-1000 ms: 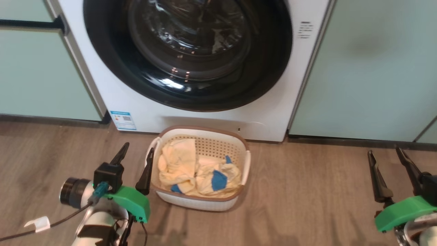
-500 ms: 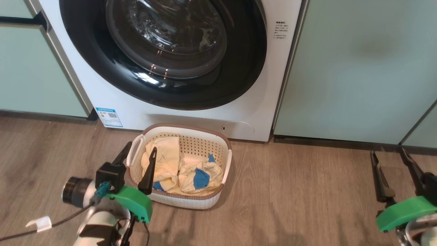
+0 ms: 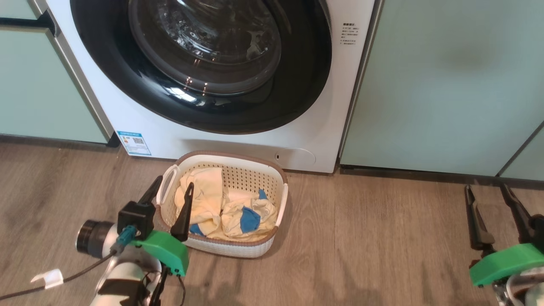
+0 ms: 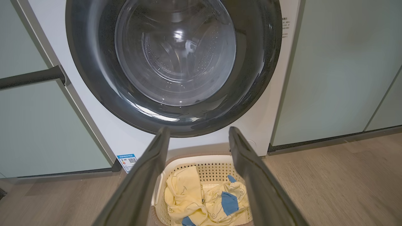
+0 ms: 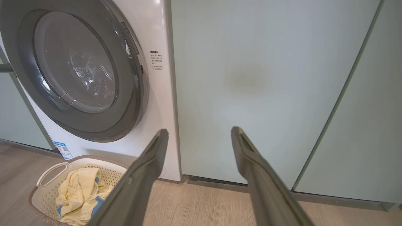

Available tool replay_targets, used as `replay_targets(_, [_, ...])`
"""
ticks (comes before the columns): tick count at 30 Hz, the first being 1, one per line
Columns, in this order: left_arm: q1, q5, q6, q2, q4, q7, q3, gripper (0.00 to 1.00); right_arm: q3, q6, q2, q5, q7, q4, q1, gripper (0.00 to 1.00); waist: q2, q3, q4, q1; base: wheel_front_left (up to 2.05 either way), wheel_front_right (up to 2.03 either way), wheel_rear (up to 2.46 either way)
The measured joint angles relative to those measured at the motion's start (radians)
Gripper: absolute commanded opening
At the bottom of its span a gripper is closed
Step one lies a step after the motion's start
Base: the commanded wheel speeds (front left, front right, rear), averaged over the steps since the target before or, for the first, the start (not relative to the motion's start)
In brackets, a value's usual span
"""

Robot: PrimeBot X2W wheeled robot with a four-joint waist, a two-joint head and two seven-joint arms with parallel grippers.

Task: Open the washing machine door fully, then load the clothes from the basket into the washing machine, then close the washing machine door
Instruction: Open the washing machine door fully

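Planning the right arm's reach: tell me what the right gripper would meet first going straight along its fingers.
Most likely the pale green cabinet panel beside the washing machine; the open right gripper aims there, with nothing between. Depth is unclear.

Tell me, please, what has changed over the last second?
The head camera swung right, so the washing machine, the basket and the clothes sit further left in its picture; they did not move. The left end effector and right end effector stay open and empty; the washing machine door has not swung.
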Motion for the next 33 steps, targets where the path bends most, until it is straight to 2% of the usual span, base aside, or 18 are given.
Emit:
replay_targets(16, [-0.014,0.0,0.0,0.0,-0.011,0.0,0.005,1.0,-0.008,0.0,0.003,0.012,-0.007,-0.003,-0.024,1.0,0.0,0.028,0.001,0.0,0.0,0.0,0.0])
replay_targets(17, [-0.014,0.0,0.0,-0.001,-0.014,0.0,0.005,1.0,-0.008,0.0,0.004,0.012,-0.007,-0.004,-0.025,0.94,0.0,0.031,0.002,0.0,0.0,0.0,0.0])
replay_targets(18, [-0.015,0.0,0.0,-0.001,-0.016,0.0,0.005,1.0,-0.009,0.0,0.004,0.016,-0.007,-0.003,-0.025,0.59,0.0,0.035,0.002,0.0,0.0,0.0,0.0])
replay_targets(19, [-0.016,0.0,0.0,-0.001,-0.018,0.0,0.005,1.0,-0.01,0.0,0.004,0.021,-0.007,-0.003,-0.025,0.33,0.0,0.04,0.003,0.0,0.0,0.0,0.0])
replay_targets(20, [-0.018,0.0,0.0,-0.001,-0.019,0.0,0.005,1.0,-0.011,0.0,0.004,0.021,-0.007,-0.003,-0.025,0.0,0.0,0.045,0.003,0.0,0.0,0.0,0.0])
replay_targets(33, [-0.082,0.0,-0.008,-0.008,-0.034,0.0,-0.002,1.0,-0.018,0.0,0.007,0.071,-0.009,0.016,-0.12,0.0,0.0,0.133,0.02,0.0001,0.0,0.0,0.0])
